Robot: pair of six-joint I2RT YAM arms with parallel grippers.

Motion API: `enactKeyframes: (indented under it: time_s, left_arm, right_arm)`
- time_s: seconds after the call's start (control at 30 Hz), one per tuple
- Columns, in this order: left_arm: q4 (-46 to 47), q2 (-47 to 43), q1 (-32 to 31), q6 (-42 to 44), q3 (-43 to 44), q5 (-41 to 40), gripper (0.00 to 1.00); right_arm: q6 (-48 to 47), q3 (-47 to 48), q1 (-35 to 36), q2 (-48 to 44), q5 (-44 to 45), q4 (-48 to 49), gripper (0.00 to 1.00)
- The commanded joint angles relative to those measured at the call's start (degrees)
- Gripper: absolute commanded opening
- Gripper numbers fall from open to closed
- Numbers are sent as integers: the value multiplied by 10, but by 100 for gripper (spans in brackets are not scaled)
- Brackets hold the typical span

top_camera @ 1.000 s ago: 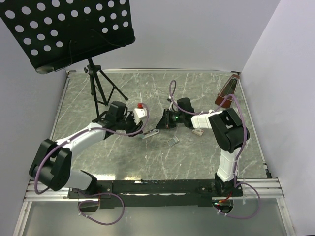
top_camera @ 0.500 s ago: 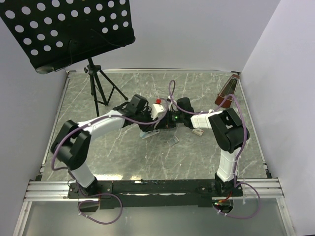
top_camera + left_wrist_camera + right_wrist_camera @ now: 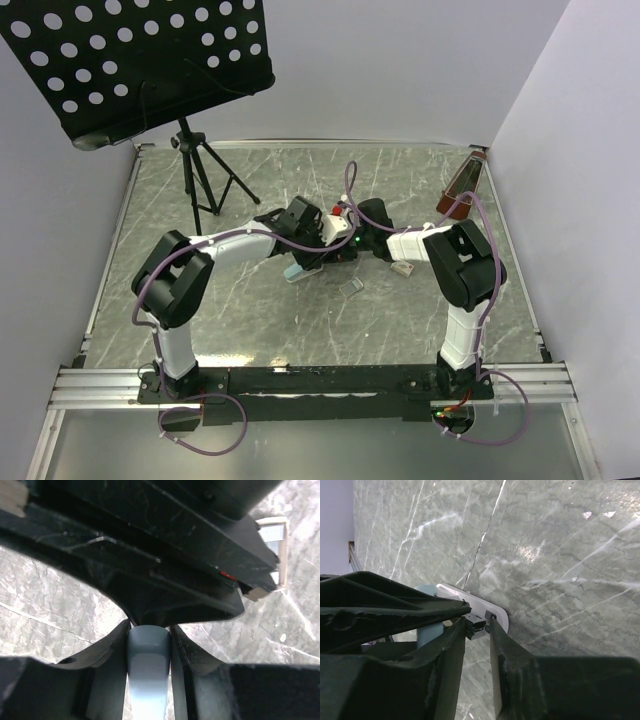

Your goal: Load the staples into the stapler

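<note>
The stapler [image 3: 300,270] lies at the table's middle, blue-grey on top with a pale base. My left gripper [image 3: 320,250] is shut on its blue-grey top [image 3: 147,665], which fills the gap between the fingers in the left wrist view. My right gripper [image 3: 340,250] meets it from the right and is opening at the stapler's small black inner part [image 3: 479,624] above the pale base [image 3: 470,600]. The staples [image 3: 351,288] lie in a small pale open tray on the table just in front of the grippers. Their whitish box [image 3: 403,268] lies to the right.
A black perforated music stand [image 3: 130,60] on a tripod [image 3: 200,185] stands at the back left. A brown pyramid-shaped object [image 3: 462,185] stands at the back right by the wall. The table is grey-green marble [image 3: 250,320].
My left arm has swung from the left to the table's middle and come up against the right gripper at the stapler. The right arm has stayed put.
</note>
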Motion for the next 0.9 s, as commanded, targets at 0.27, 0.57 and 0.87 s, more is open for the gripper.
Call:
enactKeyframes:
  time_s: [0.27, 0.57, 0.87]
  left_arm:
    - [-29, 24, -6, -41, 14, -40, 38]
    - [13, -23, -6, -71, 9, -55, 82]
    - [102, -189, 20, -155, -91, -100, 99]
  right_arm:
    - [-34, -10, -10, -67, 72, -18, 52]
    - [-52, -17, -14, -97, 101, -34, 55]
    - [-56, -28, -13, -127, 76, -18, 59]
